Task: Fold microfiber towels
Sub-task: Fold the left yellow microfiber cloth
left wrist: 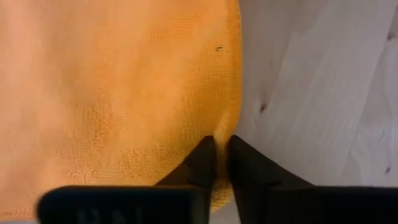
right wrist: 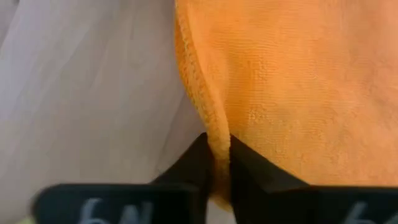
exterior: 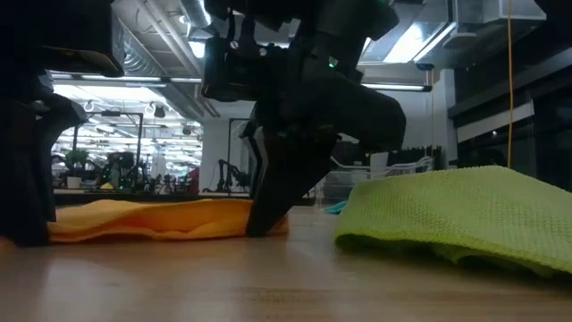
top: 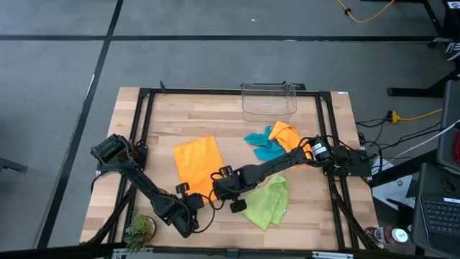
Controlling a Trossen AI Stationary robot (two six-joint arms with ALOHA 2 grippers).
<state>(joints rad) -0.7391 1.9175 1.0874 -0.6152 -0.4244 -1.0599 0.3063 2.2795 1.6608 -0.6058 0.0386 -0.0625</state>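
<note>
Low view, right claw [exterior: 268,219] hides orange towel [exterior: 152,219]

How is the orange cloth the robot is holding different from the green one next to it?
The orange towel lies spread flat, while the lime green towel sits bunched in a rumpled heap. The orange one is pinched at its near edge by both the left gripper and the right gripper; the green one is touched by neither. Both rest on the wooden table and look like similar soft cloths.

Two orange towels [top: 198,163] [top: 286,134], one teal-blue [top: 264,147], one lime green [top: 267,202] — on pale striped wood [top: 316,216].
</note>
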